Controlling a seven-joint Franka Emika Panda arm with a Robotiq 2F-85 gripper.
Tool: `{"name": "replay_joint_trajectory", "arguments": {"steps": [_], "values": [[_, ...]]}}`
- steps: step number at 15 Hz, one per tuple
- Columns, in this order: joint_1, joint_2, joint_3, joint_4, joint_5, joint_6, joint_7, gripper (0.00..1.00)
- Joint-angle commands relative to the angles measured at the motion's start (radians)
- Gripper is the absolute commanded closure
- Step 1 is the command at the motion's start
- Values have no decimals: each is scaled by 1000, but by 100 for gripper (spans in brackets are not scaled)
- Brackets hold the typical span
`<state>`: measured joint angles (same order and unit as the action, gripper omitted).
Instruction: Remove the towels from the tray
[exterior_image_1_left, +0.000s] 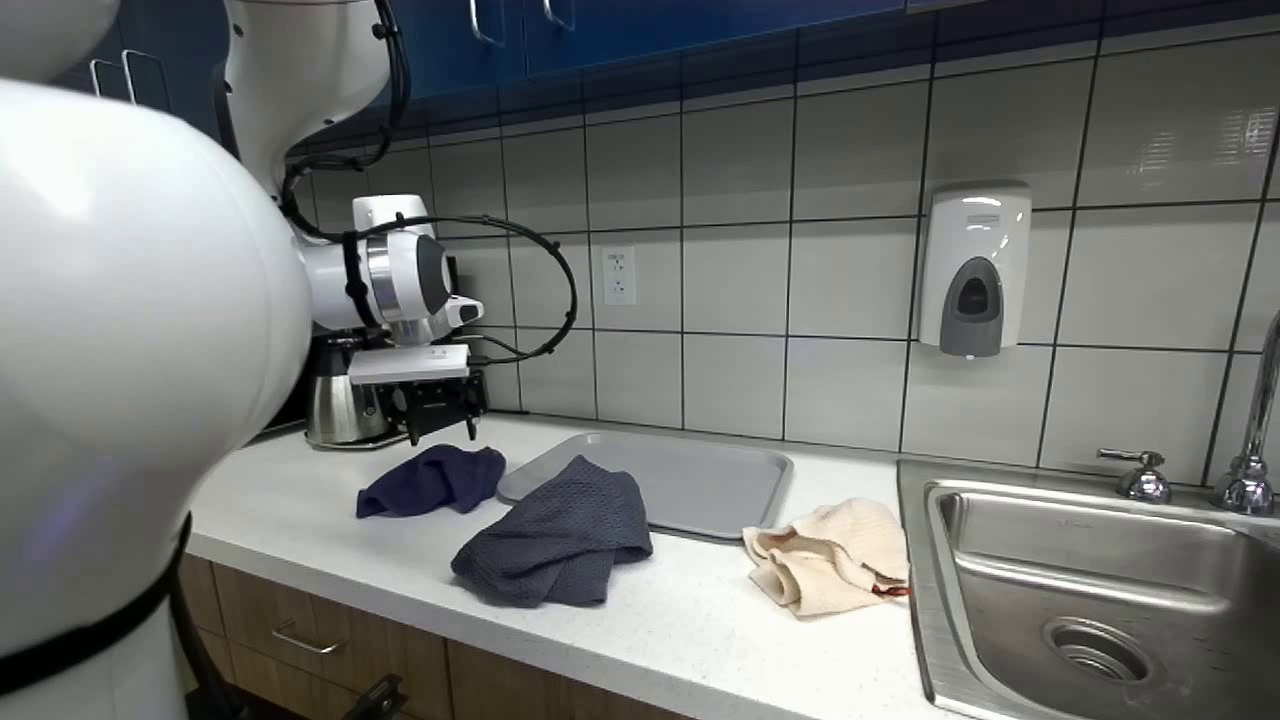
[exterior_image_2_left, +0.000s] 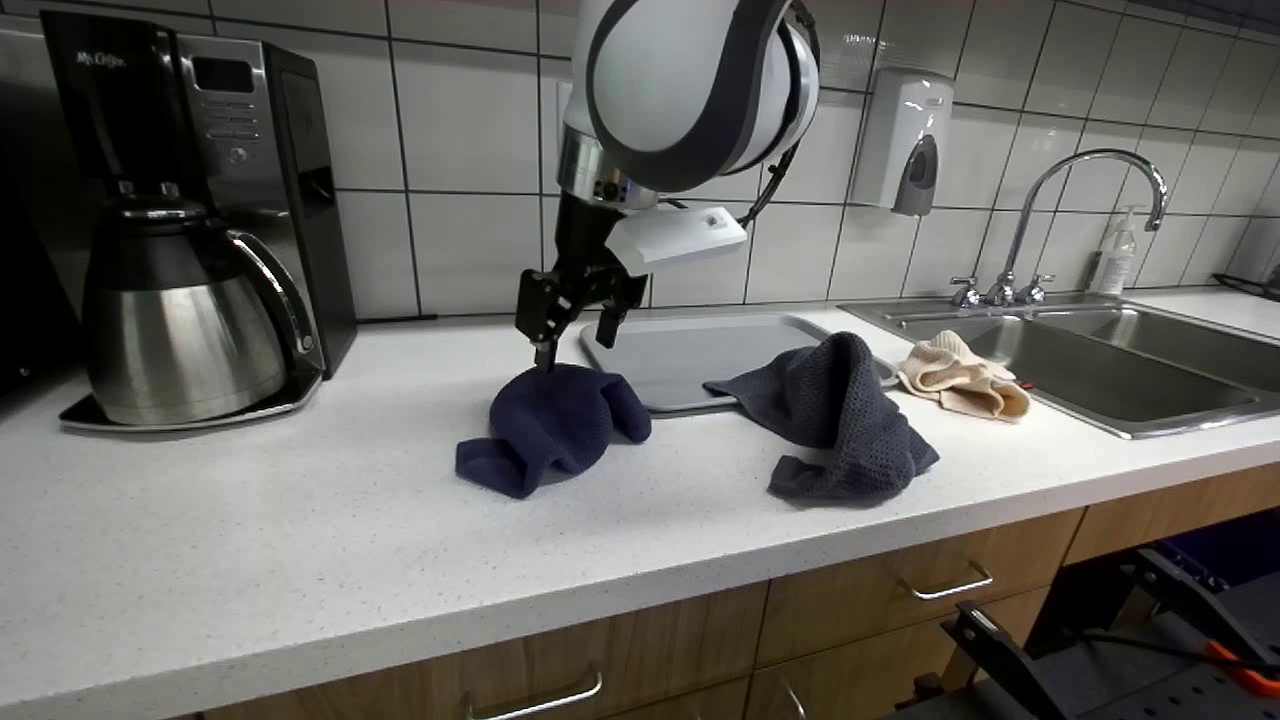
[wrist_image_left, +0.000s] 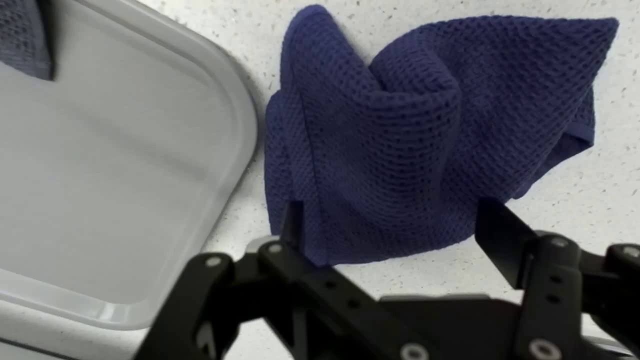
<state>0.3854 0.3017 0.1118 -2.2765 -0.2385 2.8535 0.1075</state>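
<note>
The fingers (wrist_image_left: 500, 245) were spread over the navy towel (exterior_image_2_left: 565, 415) on the counter (exterior_image_2_left: 300, 520) by the tray (exterior_image_1_left: 715, 480). The gray-blue towel (exterior_image_1_left: 560, 540) lay partly on the tray, the cream towel (exterior_image_1_left: 835, 555) nearby. The coffee maker (exterior_image_2_left: 240, 180) said "Mr. Coffee."

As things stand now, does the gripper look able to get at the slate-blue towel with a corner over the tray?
Probably yes, with a sideways move: the gripper is open over the navy towel, nothing visible covers the slate-blue towel, and only tray and countertop show between the two towels.
</note>
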Motion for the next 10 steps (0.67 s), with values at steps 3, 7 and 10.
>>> {"name": "replay_joint_trajectory", "arguments": {"steps": [3,7,10], "values": [[-31,-51,-11,-22,-2,-32,14,0],[-61,-76,-12,-42,10,-28,4,0],[-86,-104,-10,-66,19,-23,-3,0]]}}
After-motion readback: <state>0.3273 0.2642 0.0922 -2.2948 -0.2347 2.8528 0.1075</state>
